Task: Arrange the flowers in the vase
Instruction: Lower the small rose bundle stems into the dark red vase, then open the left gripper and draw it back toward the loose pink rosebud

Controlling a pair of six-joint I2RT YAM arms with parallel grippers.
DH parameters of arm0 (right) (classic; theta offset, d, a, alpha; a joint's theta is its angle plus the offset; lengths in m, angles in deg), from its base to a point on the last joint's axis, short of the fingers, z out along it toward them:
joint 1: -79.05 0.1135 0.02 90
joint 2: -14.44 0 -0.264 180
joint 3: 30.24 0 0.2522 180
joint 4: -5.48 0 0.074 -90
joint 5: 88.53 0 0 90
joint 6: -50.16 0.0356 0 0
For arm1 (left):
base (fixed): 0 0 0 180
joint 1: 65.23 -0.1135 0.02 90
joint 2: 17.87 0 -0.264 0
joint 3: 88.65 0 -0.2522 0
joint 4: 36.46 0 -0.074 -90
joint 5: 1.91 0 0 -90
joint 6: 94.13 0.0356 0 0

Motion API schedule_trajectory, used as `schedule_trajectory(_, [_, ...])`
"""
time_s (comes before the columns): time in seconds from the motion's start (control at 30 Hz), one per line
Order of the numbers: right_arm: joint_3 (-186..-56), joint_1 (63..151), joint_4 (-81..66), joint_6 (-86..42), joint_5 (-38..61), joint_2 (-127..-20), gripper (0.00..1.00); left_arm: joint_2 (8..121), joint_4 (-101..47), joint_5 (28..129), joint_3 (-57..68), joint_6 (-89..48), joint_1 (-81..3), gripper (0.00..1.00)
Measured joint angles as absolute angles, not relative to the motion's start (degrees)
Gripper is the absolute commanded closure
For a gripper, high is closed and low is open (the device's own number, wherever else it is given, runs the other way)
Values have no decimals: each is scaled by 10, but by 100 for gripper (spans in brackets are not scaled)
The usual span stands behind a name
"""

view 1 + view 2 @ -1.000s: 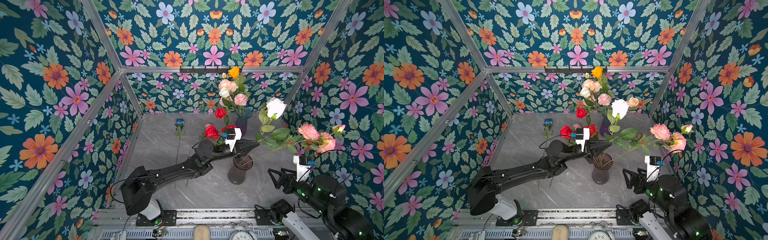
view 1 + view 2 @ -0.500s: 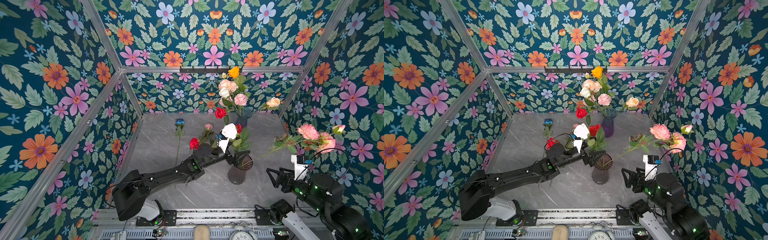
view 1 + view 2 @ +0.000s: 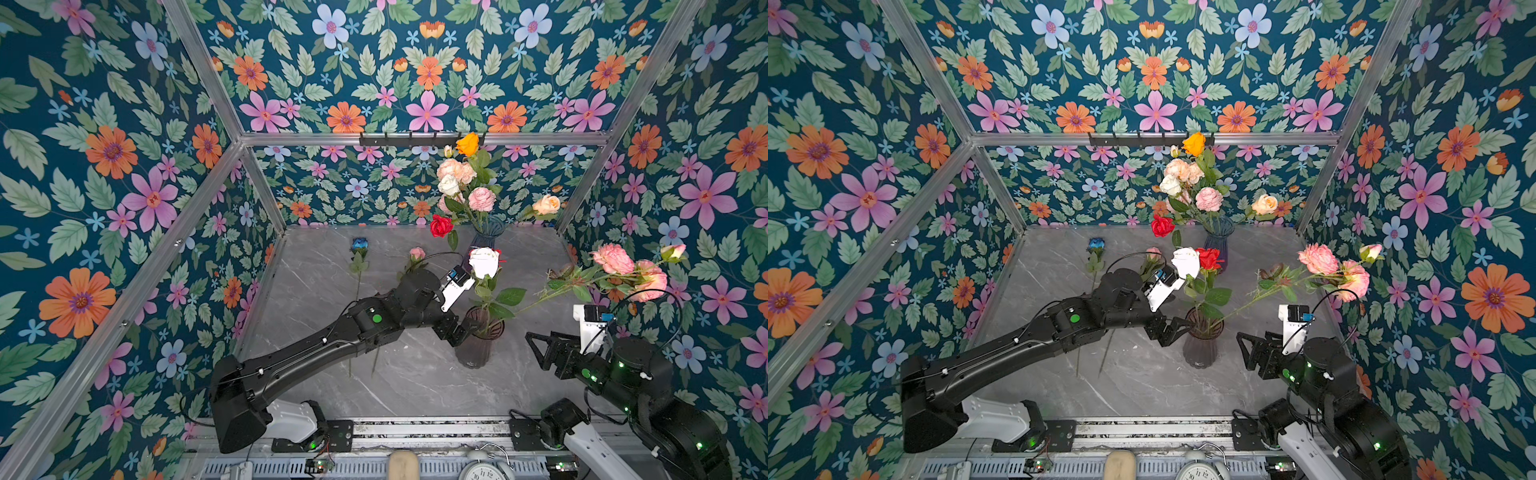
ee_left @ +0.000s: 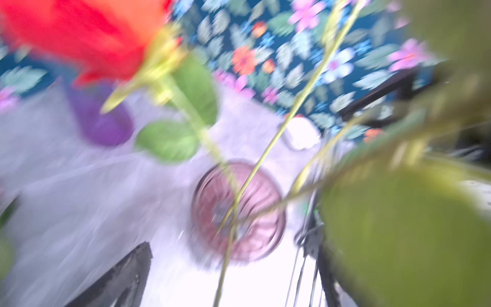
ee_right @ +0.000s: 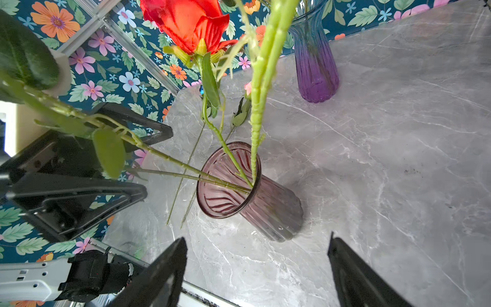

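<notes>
1. Nearest, at the smoky vase's 4 o'clock, the right hand (image 3: 536,353) (image 5: 256,236) sits much where it was a second ago. Its fingers are spread wide, it holds nothing, and it is clear of the glass.
2. The smoky vase (image 3: 473,353) (image 5: 265,210) stands upright on the grey desk (image 3: 415,386). A second ago the left hand was clamped on the white rose's stem, with the bloom swung out toward 2 o'clock. Now the white rose (image 3: 484,262) (image 3: 1185,262) stands in this vase beside the red rose (image 3: 1209,258) (image 5: 186,21).
3. The left hand (image 3: 1183,328) (image 5: 159,162) is now lower, just beside the rim at 9 o'clock. Its fingers are wide apart with nothing pinched, and a leafy stem crosses in front of them.
4. The pink blooms (image 3: 615,257) lean out of the same vase toward 2 o'clock, as before.
5. Farther off, around 10 o'clock, the blue rose (image 3: 359,244) and small pink rose (image 3: 417,252) lie flat on the desk.
6. Farthest, at 12 o'clock, the blue-purple vase (image 3: 484,239) holds a bunch topped by an orange rose (image 3: 467,143).
</notes>
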State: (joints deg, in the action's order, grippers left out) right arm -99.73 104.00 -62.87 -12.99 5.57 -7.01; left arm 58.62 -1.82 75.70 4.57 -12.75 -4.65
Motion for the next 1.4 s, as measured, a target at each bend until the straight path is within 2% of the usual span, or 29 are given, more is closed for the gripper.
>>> schedule_trajectory(0.23, [-990, 1040, -615, -124, 61, -78, 16, 539, 48, 828, -15, -128, -46, 0])
schedule_trajectory(0.47, [-993, 1040, -608, -115, 70, -80, 16, 485, 52, 1002, -88, -128, -69, 1])
schedule_trajectory(0.57, [-995, 1040, -607, -115, 71, -83, 16, 462, 52, 1063, -94, -111, -95, 2])
schedule_trajectory(0.73, [-1001, 1040, -607, -115, 71, -88, 16, 448, 51, 1083, -118, -87, -132, 1])
schedule_trajectory(0.9, [-1000, 1040, -605, -115, 71, -92, 16, 434, 31, 1145, -79, -76, -169, 1])
schedule_trajectory(0.97, [-997, 1040, -603, -115, 73, -92, 16, 457, 33, 1190, -73, -72, -200, 1])
schedule_trajectory(1.03, [-997, 1040, -603, -115, 73, -92, 16, 491, 48, 1188, -62, -89, -258, 1])
schedule_trajectory(1.1, [-997, 1040, -603, -115, 73, -92, 16, 524, 59, 1166, -20, -108, -323, 4])
schedule_trajectory(1.17, [-997, 1040, -603, -116, 73, -91, 16, 562, 81, 1128, 35, -121, -378, 17])
schedule_trajectory(1.3, [-997, 1040, -604, -116, 73, -89, 16, 662, 83, 1066, 99, -131, -423, 32])
schedule_trajectory(1.4, [-997, 1040, -606, -116, 73, -85, 16, 723, 75, 1051, 113, -131, -435, 50])
